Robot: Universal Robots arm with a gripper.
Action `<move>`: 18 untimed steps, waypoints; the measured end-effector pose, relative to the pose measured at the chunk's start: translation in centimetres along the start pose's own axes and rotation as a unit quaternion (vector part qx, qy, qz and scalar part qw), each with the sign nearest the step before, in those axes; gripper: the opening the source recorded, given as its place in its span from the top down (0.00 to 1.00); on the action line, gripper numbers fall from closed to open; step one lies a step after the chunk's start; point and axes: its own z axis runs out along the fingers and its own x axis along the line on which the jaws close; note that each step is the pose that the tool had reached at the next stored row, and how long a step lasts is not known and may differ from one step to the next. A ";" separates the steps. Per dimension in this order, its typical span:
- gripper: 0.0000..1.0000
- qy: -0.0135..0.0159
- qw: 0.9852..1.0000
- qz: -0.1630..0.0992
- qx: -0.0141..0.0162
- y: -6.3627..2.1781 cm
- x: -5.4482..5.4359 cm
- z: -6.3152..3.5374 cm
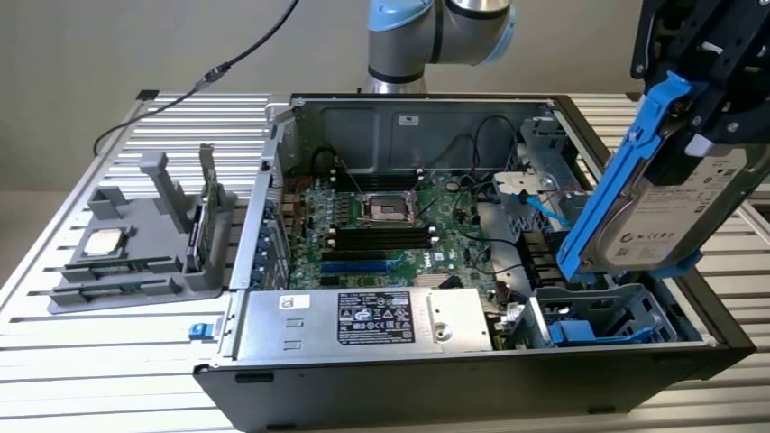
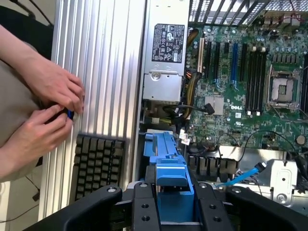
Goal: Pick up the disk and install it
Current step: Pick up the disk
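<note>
The disk, a silver-grey drive with a white label in a blue carrier frame, hangs tilted on edge at the exterior view's right. It is above the open computer case, over the grey drive cage in the case's front right corner. My black gripper is shut on the disk's upper end. In the wrist view the blue carrier sits clamped between my two black fingers, with my gripper looking down into the case.
The motherboard and a silver power supply lie inside the case. A grey fixture at the exterior view's left holds a small square chip and an upright dark card. A person's hands are over the table's edge, and a keyboard is on the table.
</note>
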 end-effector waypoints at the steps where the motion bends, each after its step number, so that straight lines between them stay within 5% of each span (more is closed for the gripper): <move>1: 0.67 0.000 1.000 0.000 0.000 -0.07 0.0 0.18; 18: 0.67 -0.002 1.000 0.003 0.001 -0.95 0.1 3.20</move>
